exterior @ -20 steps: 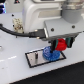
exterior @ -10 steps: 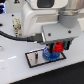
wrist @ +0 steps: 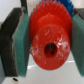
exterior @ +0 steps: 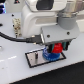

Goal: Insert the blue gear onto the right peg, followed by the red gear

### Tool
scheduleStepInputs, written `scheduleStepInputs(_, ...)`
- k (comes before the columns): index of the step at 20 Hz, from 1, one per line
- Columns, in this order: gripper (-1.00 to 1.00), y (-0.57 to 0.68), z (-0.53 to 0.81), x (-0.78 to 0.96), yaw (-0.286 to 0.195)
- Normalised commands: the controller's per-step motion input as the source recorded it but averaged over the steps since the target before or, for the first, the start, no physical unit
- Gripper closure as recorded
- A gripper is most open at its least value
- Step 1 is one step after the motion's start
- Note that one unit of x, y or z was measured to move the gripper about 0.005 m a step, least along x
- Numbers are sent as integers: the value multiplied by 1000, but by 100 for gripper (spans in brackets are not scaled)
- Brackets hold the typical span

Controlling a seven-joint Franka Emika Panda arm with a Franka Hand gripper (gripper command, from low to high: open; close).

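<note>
Exterior view: the white Panda arm fills the upper part of the frame, with the gripper (exterior: 58,48) lowered over the grey black-rimmed plate (exterior: 34,59) that lies on the white tabletop (exterior: 15,70). The red gear (exterior: 58,48) sits between the gripper fingers at the plate's end toward the exterior view's right. Directly under it the blue gear (exterior: 51,55) lies flat and low on the plate, a bright-blue toothed disc showing out from below the gripper on the side toward the exterior view's left. The right peg is hidden by gears and gripper; cannot tell whether the red gear's bore has reached it. The bare part of the plate toward the exterior view's left carries a small dark mark, too blurred to identify.

Wrist view: the red gear (wrist: 49,44) fills most of the frame. Glossy red plastic, teeth visible along one edge, a raised round hub and a dark centre hole. The two teal finger pads (wrist: 21,44) press against its rim from opposite sides, so the gripper is closed down on the red gear, jaws spread only by the gear's width. A sliver of the blue gear (wrist: 66,4), toothed, shows past the red rim. The picture is soft, and fine tooth detail is not resolvable.
</note>
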Motion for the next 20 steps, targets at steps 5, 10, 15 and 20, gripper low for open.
scheduleStepInputs(5,100,-57,141,10,0)
scheduleStepInputs(10,100,-57,135,3,0)
scheduleStepInputs(15,100,-81,99,24,0)
scheduleStepInputs(20,100,-78,16,4,0)
